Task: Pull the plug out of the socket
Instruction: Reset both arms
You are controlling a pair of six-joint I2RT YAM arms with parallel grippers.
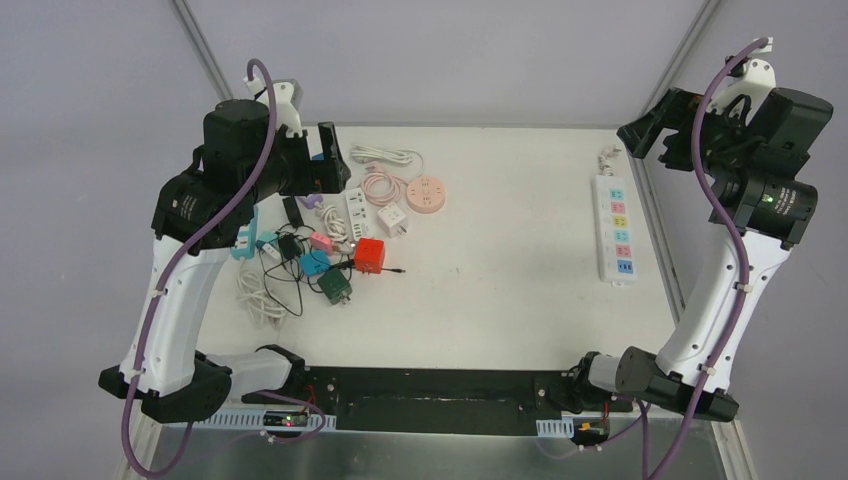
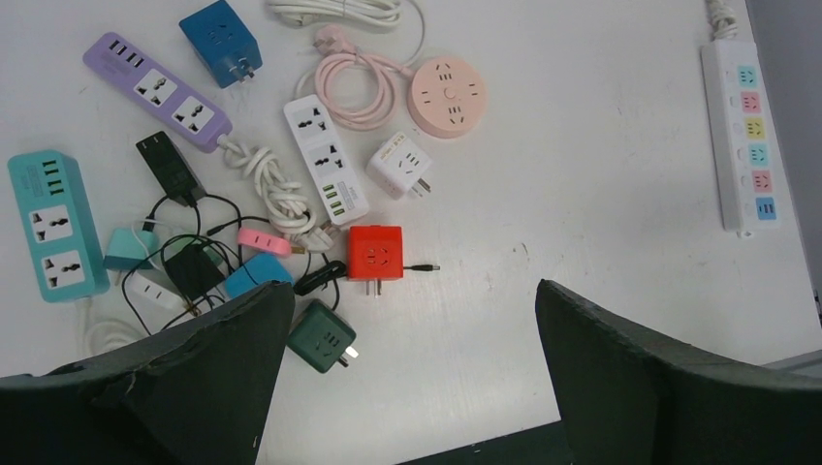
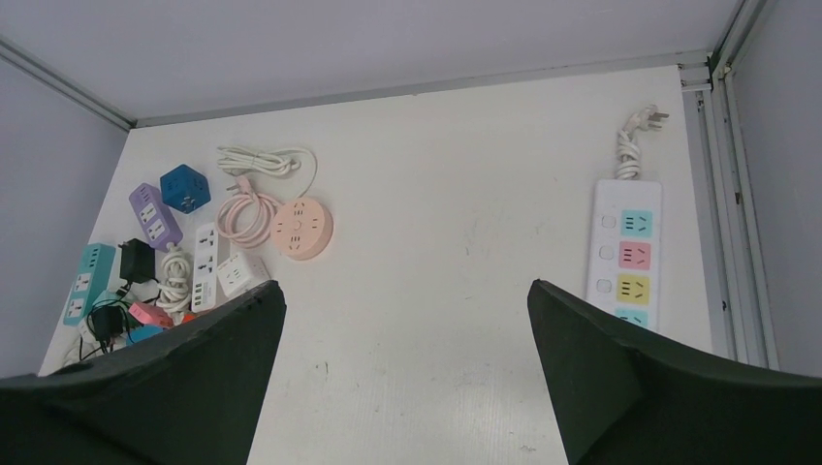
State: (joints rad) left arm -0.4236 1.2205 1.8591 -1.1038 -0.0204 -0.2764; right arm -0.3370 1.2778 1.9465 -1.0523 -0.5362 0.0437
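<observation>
On white table (image 1: 500, 300): red plastic cube socket (image 1: 369, 255) left of centre; round pink plastic socket (image 1: 430, 193) behind it; long white plastic power strip (image 1: 615, 228) far right, well apart.

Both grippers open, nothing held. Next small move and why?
Probably lower the left gripper toward the red cube: it and the right gripper hang open, high above the table, and the socket pile lies on the left arm's side. A black lead seems to join that cube; which plug is seated is unclear.
</observation>
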